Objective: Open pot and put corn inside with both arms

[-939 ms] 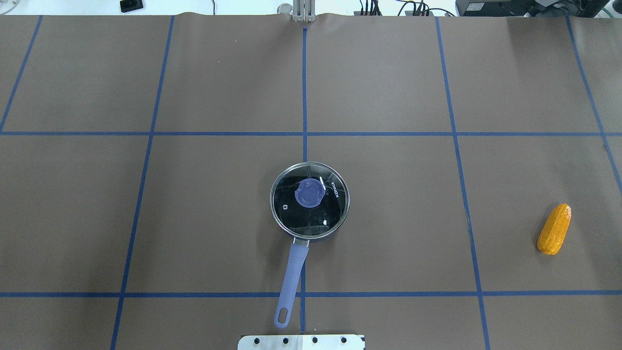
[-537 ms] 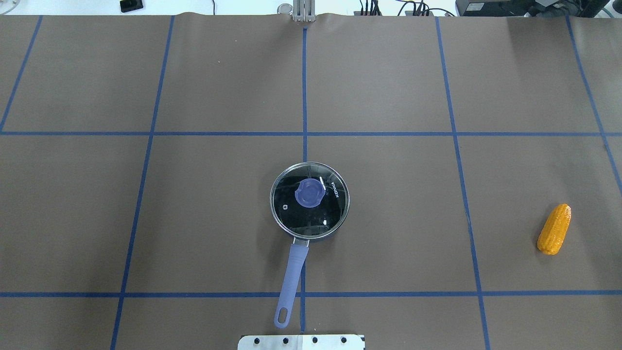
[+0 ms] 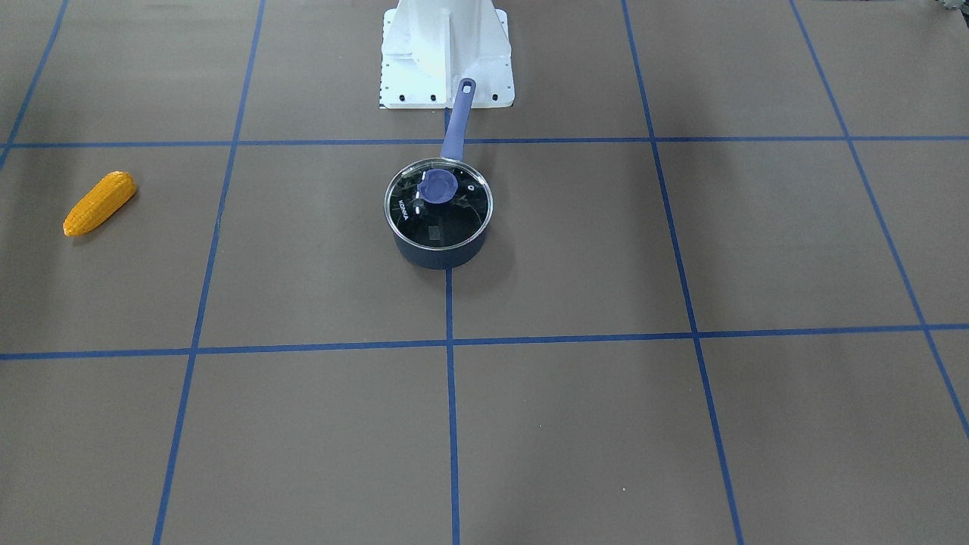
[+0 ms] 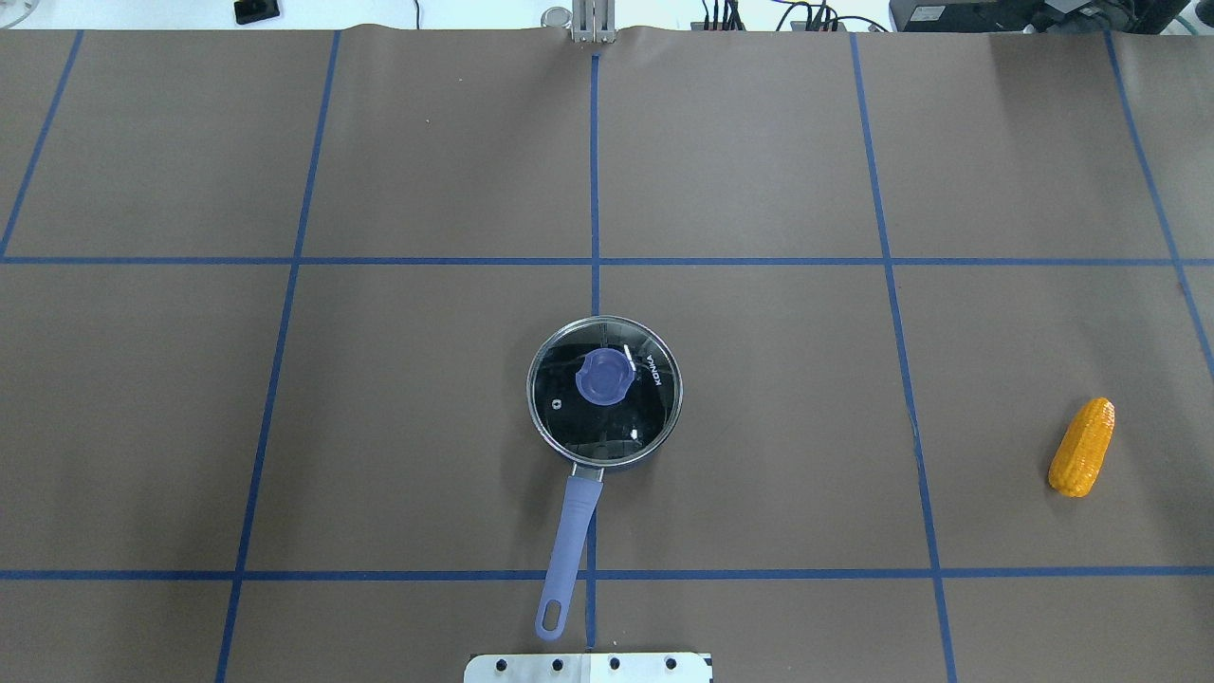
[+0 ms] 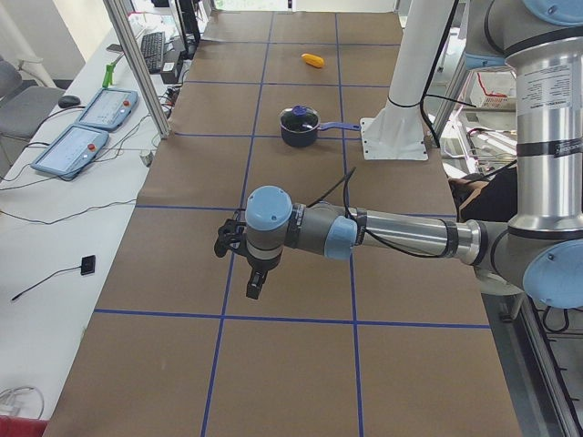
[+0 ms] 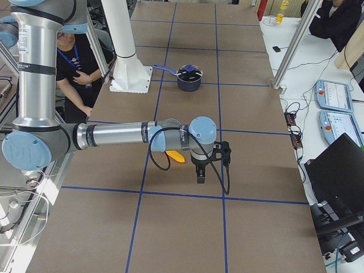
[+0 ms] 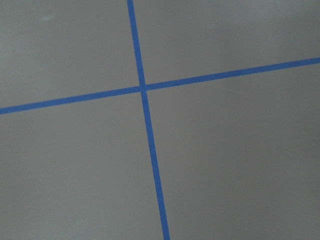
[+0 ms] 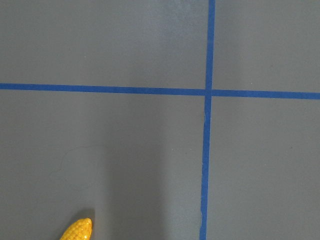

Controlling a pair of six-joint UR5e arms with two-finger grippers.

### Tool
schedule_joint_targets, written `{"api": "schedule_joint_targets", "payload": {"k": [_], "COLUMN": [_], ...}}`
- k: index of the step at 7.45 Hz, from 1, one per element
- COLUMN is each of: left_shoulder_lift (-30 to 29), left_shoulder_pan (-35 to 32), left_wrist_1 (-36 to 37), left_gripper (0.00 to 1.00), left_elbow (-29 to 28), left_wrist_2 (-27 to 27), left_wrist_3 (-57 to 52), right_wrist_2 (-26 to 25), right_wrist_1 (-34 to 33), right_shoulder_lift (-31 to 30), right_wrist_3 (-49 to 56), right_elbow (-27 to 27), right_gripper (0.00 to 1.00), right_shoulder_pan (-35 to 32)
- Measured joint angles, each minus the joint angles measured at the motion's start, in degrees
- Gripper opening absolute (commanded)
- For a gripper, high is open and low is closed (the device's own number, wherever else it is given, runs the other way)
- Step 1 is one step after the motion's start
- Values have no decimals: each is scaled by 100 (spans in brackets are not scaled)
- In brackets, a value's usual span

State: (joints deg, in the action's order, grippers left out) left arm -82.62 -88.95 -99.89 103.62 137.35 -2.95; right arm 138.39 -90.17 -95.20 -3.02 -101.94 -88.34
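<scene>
Pot (image 3: 439,256) wears its lid (image 3: 440,216), corn (image 3: 99,203) lies outside; jaws' state cannot be told.

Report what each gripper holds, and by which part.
Nothing is held. The corn lies free on the table, the pot stands lidded, untouched; left gripper and right gripper hang clear of both.
</scene>
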Motion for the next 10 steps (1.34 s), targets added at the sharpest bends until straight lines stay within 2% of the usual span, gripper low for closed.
{"api": "schedule_joint_targets", "payload": {"k": [1, 4, 6, 8, 10], "left_shoulder_lift": [-6, -163, -459, -634, -795], "left_shoulder_pan": [3, 61, 487, 1098, 2194], "left_wrist_1": [-296, -882, -1127, -1176, -1041], "left_gripper": [99, 99, 100, 99, 99], "left_elbow": [-25, -72, -2, 374, 936], "left_wrist_2": [97, 681, 676, 321, -587], "left_wrist_3": [3, 20, 543, 1896, 3695], "right_wrist_2": [-9, 20, 77, 111, -292], "right_wrist_1": [137, 1309, 1600, 1668, 1677], "right_shoulder_lift": [-13, -218, -32, 66, 83], "right_wrist_3": [95, 31, -487, -1015, -1739], "right_elbow": [-33, -23, -126, -253, -373], "right_gripper": [100, 100, 100, 100, 98], "right_shoulder_pan": [-6, -16, 75, 286, 669]}}
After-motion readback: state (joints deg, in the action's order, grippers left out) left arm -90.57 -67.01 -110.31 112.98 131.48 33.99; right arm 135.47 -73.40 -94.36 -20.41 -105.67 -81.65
